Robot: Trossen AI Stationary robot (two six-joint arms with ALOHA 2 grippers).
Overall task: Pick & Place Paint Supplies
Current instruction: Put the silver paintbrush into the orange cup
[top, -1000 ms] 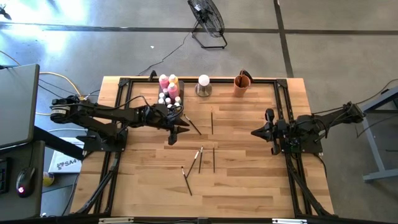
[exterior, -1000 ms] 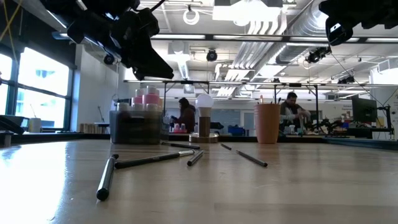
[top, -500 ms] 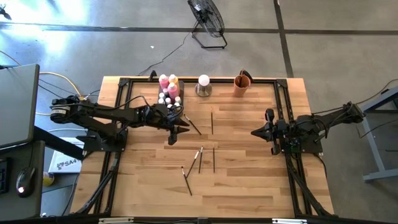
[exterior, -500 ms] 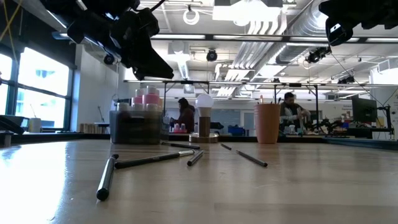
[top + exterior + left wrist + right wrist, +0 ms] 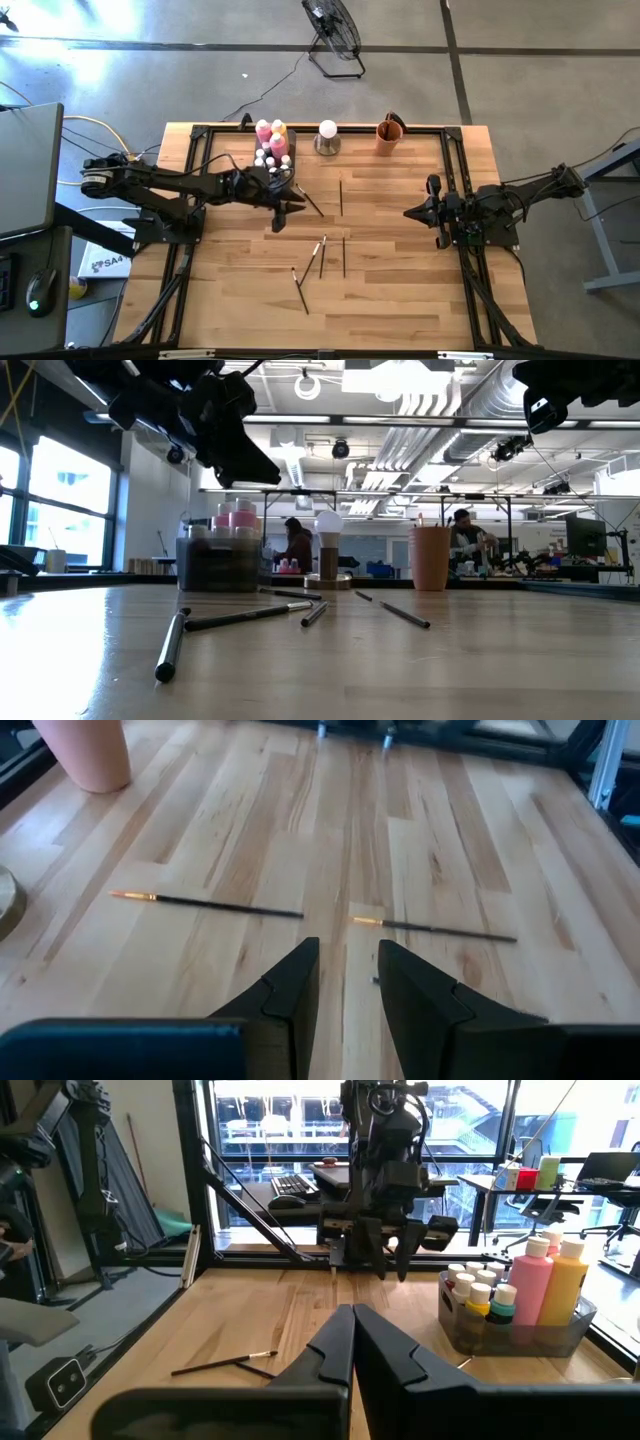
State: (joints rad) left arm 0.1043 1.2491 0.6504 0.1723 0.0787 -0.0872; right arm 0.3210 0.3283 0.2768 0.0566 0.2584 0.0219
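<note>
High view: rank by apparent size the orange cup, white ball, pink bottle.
1. Orange cup, clearly the largest.
2. White ball and pink bottle look about alike from above; I would not rank one over the other.

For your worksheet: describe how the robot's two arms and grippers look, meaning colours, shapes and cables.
Both arms are black, slim and jointed. The left gripper and right gripper each have two dark, wedge-shaped fingers tapering to flat tips. Thin cables trail from both arms' bases off the table.
</note>
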